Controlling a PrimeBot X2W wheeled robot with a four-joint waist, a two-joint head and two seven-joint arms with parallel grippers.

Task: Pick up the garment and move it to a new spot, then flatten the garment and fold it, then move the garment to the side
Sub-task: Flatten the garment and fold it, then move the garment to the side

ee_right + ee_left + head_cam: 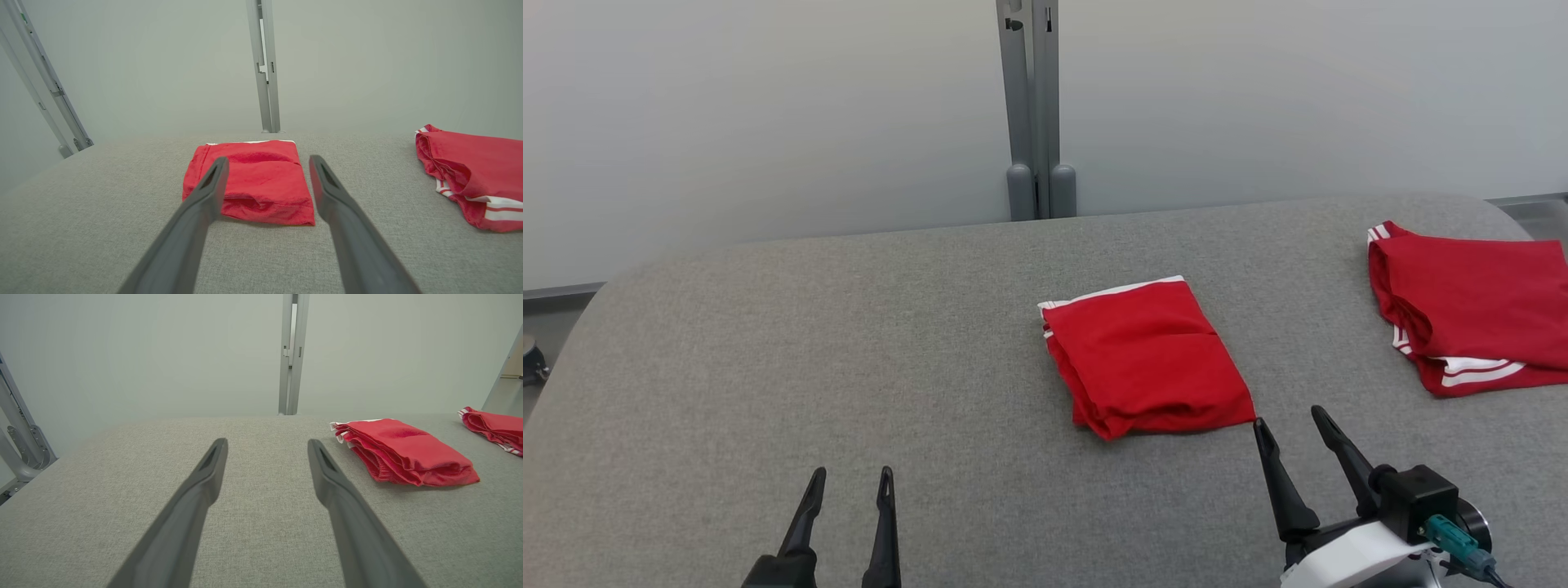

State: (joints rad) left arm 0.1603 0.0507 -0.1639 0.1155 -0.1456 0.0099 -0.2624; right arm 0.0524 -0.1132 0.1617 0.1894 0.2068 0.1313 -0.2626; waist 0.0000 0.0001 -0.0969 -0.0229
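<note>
The red garment (1147, 355) lies folded into a tidy packet near the middle of the grey cloth-covered desk (768, 367), so what looks to be left is carrying it off to the side, and that is where I would worry. If the right gripper (1289, 418) pinches just the top layer at the near edge, the packet will likely open as it lifts and the fold is lost. The stacked layers along its left side look loose enough to slide apart. Dragging it rather than lifting could also rumple it, since the desk covering looks rough enough to catch cloth. There is a second red garment with white stripes (1474, 314) lying at the far right of the desk, and a move that way could land one piece on the other. As for position, the right gripper hovers well above the desk, short of the packet on its near side, fingers spread wide and empty. From its wrist camera the packet lies straight ahead between the two fingers. The left gripper (852, 472) rests well apart to the left over bare desk, fully spread and holding nothing.
</note>
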